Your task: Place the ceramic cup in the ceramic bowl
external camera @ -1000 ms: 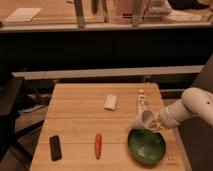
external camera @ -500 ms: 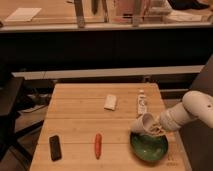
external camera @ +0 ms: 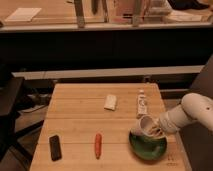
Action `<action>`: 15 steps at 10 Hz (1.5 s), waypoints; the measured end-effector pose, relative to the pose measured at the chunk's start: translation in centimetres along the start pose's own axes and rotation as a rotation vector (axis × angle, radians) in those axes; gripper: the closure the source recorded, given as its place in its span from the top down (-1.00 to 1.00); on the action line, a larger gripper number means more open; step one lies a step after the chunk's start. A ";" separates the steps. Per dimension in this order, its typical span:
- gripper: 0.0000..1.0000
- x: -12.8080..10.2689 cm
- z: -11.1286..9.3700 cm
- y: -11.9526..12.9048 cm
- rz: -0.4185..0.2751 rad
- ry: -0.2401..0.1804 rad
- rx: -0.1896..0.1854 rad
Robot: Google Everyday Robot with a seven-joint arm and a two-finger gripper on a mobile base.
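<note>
The pincer (external camera: 156, 131) was clenched on the tilted ceramic cup (external camera: 144, 125), just over the dark green ceramic bowl (external camera: 148, 148) at a near corner of the wooden bench (external camera: 80, 120).

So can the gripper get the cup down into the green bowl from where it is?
Probably yes: the gripper, holding the ceramic cup, hangs just above the ceramic bowl. Nothing sits between them, and the bowl looks empty.
</note>
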 end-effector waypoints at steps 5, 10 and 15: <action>-0.52 -0.9 0.8 0.1 -0.034 -0.009 -0.015; 0.05 -1.2 1.1 -0.2 -0.053 -0.014 -0.031; 0.08 -1.6 1.4 -0.4 -0.079 -0.020 -0.043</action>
